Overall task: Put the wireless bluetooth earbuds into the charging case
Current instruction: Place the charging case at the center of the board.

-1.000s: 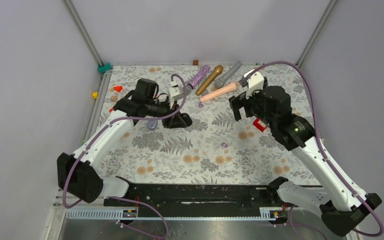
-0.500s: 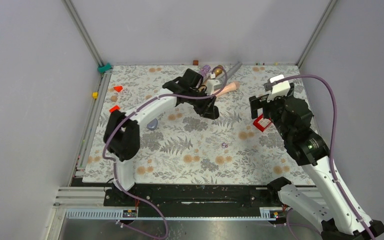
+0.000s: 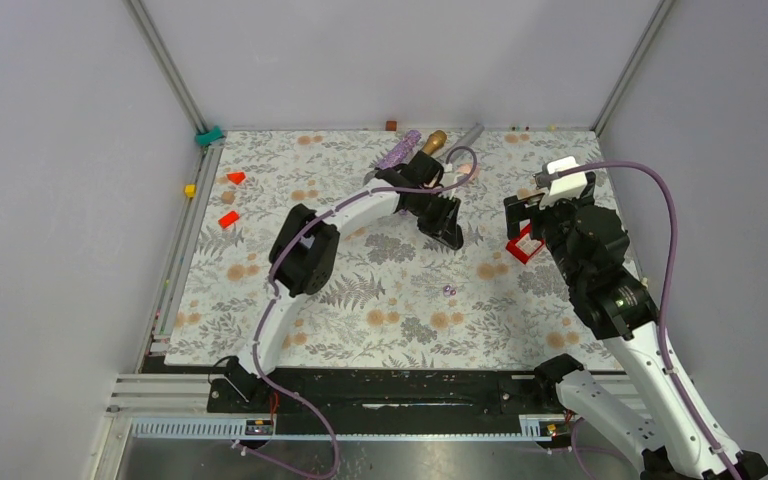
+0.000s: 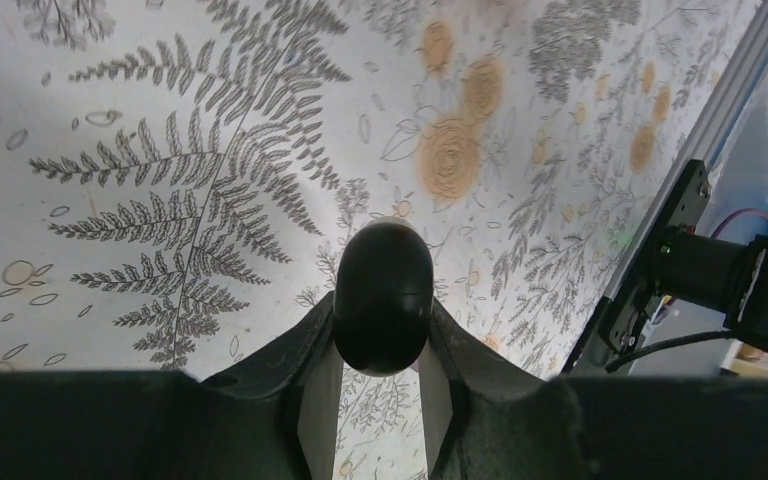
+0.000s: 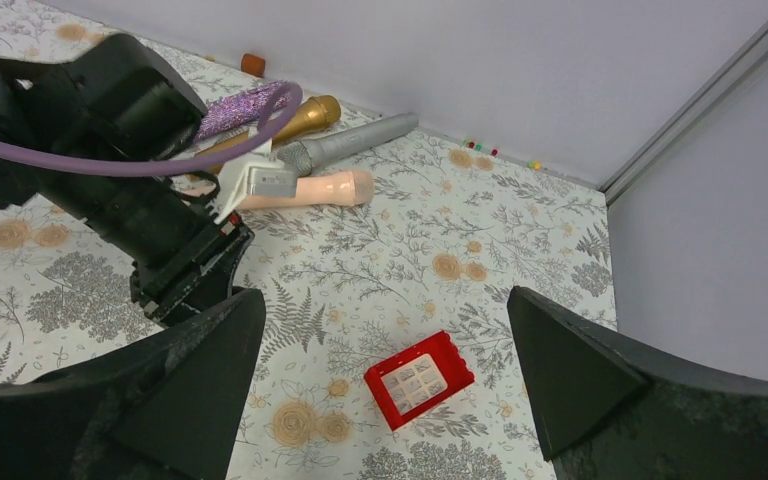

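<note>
- left gripper is clamped on a glossy black case, probably the charging one; rigid and slippery.
- purple earbud lies just below centre in the top view; tiny and light, so pinch its sides.
- right gripper gapes wide, empty.

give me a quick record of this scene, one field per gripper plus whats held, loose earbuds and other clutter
left gripper: shut on a black oval case, out over the floral mat
right gripper: open, empty, above a red block
earbuds seen: purple earbuds loose on the mat mid-table; black ones not visible
other clutter: microphones lying together at the far edge
task status: purple earbuds lie apart from the held case, none inserted
</note>
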Motion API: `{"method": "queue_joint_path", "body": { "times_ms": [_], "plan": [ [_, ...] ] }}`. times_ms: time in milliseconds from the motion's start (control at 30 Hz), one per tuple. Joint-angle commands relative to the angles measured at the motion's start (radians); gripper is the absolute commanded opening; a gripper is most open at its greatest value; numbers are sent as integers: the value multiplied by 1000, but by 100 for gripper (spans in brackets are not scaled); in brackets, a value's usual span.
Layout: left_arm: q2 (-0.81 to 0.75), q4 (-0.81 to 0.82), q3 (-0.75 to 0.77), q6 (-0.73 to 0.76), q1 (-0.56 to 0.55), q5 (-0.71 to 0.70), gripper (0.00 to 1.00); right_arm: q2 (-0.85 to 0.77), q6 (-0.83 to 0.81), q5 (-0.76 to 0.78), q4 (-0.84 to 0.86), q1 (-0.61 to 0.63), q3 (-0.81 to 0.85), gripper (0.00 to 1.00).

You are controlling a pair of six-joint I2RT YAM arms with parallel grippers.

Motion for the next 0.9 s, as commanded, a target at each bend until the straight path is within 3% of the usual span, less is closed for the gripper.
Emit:
{"method": "queue_joint_path", "body": {
  "times_ms": [0, 133, 500, 733, 867],
  "plan": [
    [45, 64, 59, -158, 0, -22, 0, -14, -9, 9, 60, -8, -6, 99],
    [83, 110, 58, -238, 5, 5, 0, -13, -1, -10, 65, -8, -17, 99],
    [96, 92, 23, -340, 41, -181, 0, -14, 7, -31, 67, -14, -30, 99],
    [126, 59, 49, -388, 66, -208, 0, -7, 15, -40, 67, -20, -32, 99],
    [130, 55, 43, -405, 69, -188, 22, -7, 15, -40, 67, -24, -32, 100]
  ]
}}
